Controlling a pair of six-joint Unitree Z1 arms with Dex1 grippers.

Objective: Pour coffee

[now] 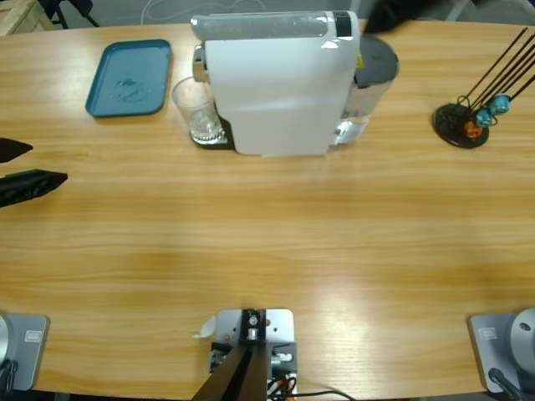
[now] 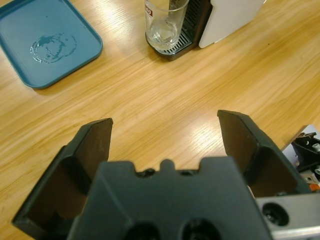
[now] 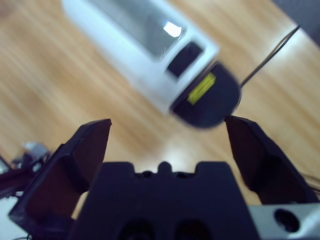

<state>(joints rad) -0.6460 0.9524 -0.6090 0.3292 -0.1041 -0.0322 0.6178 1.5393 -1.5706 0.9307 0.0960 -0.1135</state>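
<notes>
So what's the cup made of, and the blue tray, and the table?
The cup looks like clear glass: the black grille shows through it. The tray looks like matte blue plastic, smooth with rounded corners and faint ring marks, though the look can't settle it. The table looks like light wood with long grain lines and a soft shine.

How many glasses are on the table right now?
1. The glass stands on the drip tray at the front of the white machine, right of the blue tray. Another behind the machine would be hidden.

Wood, glass and plastic surfaces

Ahead of the left end effector (image 2: 165, 137): glossy wood-grain worktop (image 2: 165, 95), clear glass (image 2: 165, 22), smooth white plastic machine (image 2: 232, 17), matt teal tray (image 2: 22, 47)
</notes>
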